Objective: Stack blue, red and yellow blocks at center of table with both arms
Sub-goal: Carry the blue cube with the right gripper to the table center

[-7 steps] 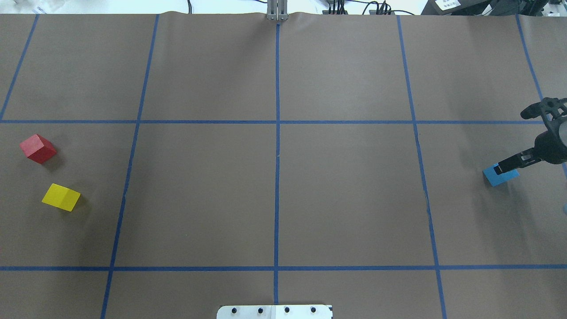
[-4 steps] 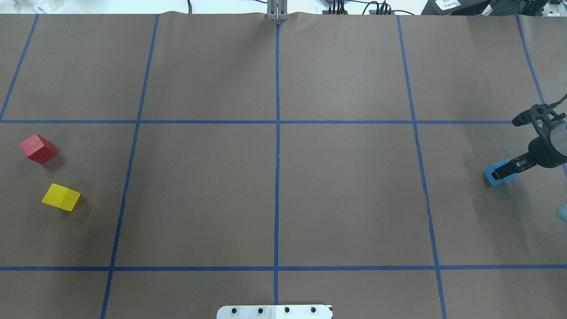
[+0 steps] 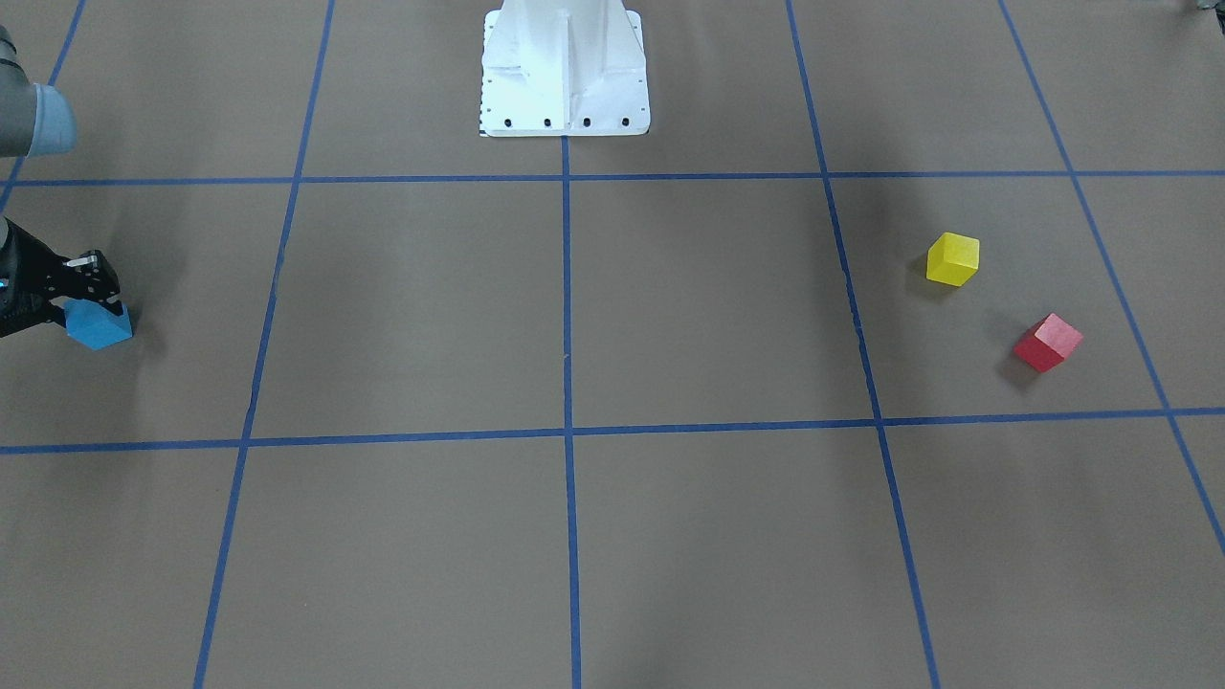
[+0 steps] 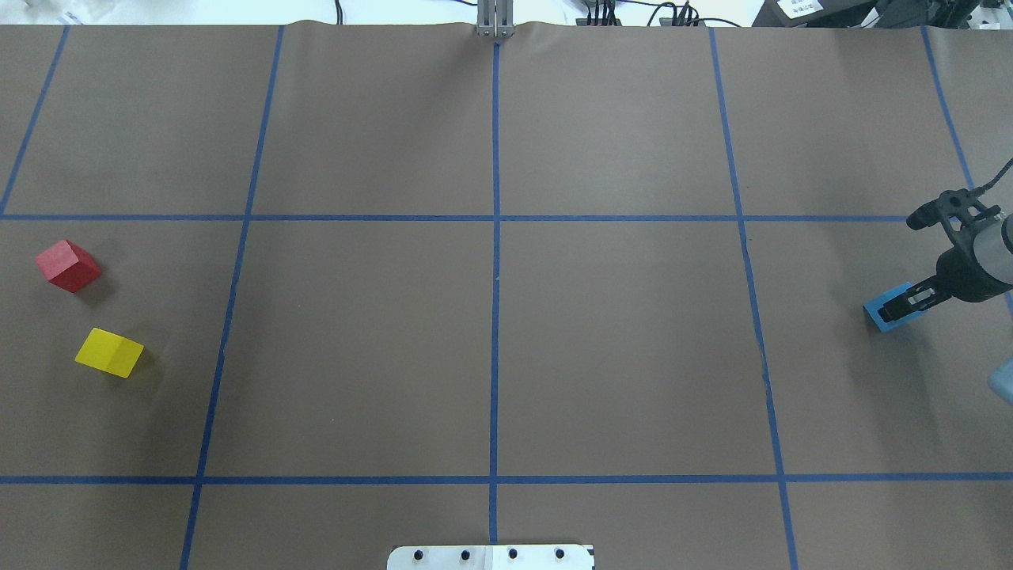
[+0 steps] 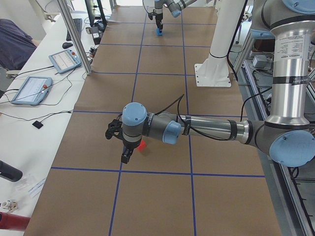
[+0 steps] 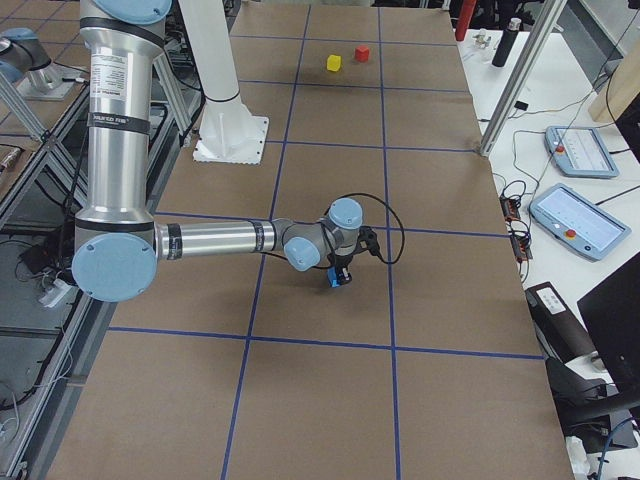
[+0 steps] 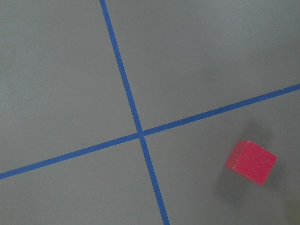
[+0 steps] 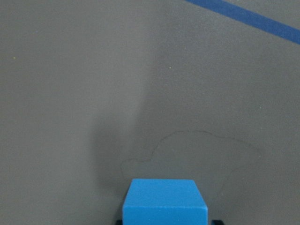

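Observation:
The blue block rests on the table at the far right. My right gripper is down over it, with a finger on each side. In the right wrist view the blue block fills the bottom centre, and dark fingertip edges sit close to its sides. So the gripper is closing on the block. It shows in the front view too. The red block and the yellow block lie at the far left. My left gripper hovers by the red block; I cannot tell whether it is open.
Blue tape lines divide the brown table cover into a grid, with the centre crossing. The robot's white base plate is at the near edge. Cables and a metal post line the far edge.
My right gripper has come down over the blue block and its wrist has shifted slightly left. The blue, red and yellow blocks have not moved.

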